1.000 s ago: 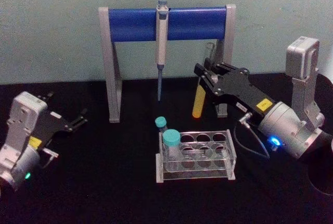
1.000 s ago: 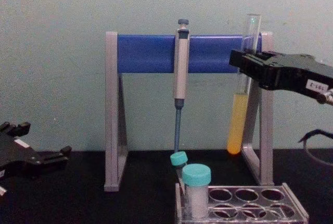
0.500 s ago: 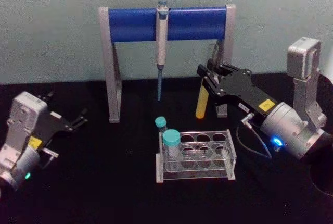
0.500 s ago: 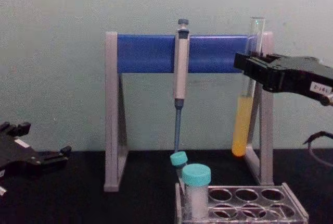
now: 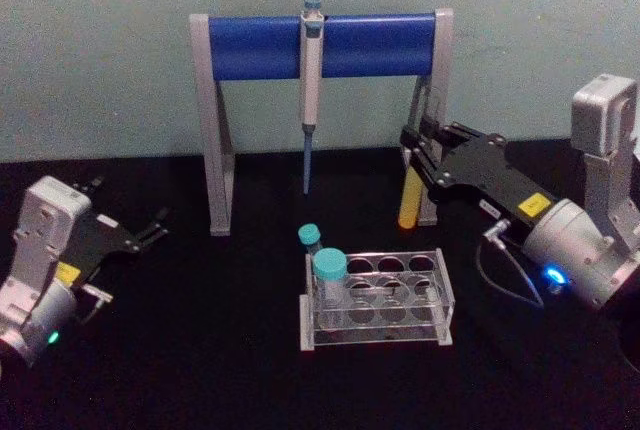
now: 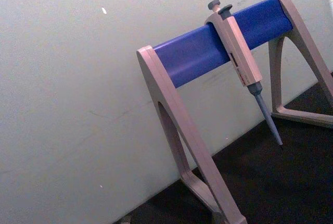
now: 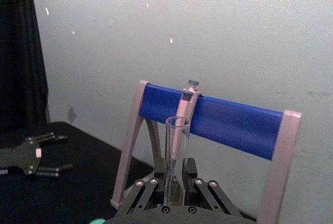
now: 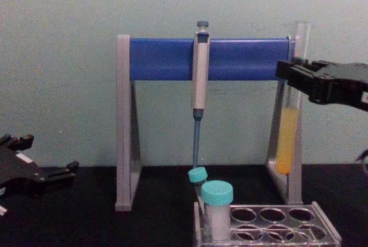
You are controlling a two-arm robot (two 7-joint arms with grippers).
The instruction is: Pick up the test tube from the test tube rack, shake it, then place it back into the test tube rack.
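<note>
Test tube [image 5: 409, 200], uncapped, clamped by the right gripper [image 5: 412, 155] near the pipette stand [image 5: 437, 100], could spill or strike it when shaken; left gripper [image 5: 148, 233] rests open.

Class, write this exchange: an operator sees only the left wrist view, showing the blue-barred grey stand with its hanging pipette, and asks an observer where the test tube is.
Observer: The tall clear glass test tube, holding yellow-orange liquid, hangs upright in the right gripper's shut jaws.
Operator: And the rack?
Observer: The low clear plastic test tube rack stands before the grey-and-blue stand.
Operator: Left arm?
Observer: The left gripper sits at the table's left, jaws open.
</note>
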